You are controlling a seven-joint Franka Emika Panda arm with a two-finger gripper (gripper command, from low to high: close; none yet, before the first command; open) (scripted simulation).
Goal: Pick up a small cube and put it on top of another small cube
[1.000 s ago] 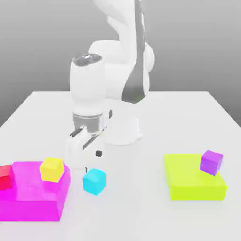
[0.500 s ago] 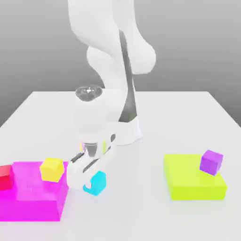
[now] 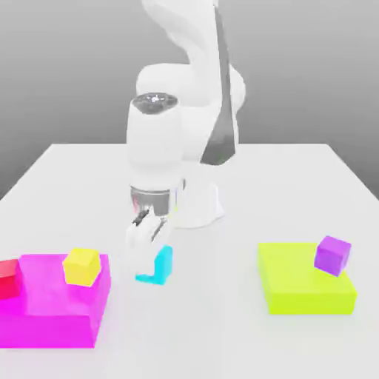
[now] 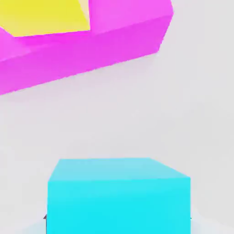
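The small cyan cube [image 3: 161,266] is near the table's front, just to the exterior view's right of the magenta block [image 3: 52,307]. My gripper [image 3: 150,259] reaches down from above and is shut on it, with a white finger [image 3: 143,240] covering part of the cube. The hand view has the cyan cube [image 4: 119,194] very close, with white table beyond it. The small red cube [image 3: 7,279] sits at the exterior view's far left edge, against the magenta block; whether it rests on the block I cannot tell.
A yellow cube [image 3: 81,266] rests on the magenta block, and both show in the hand view as the yellow cube [image 4: 41,16] and magenta block [image 4: 91,50]. A purple cube [image 3: 332,255] sits on a lime-green block [image 3: 300,292] at the exterior view's right. The arm's base [image 3: 196,207] stands behind.
The gripper came down around the cyan cube and closed on it. The cube now sits slightly higher and further right in the exterior view and looks turned.
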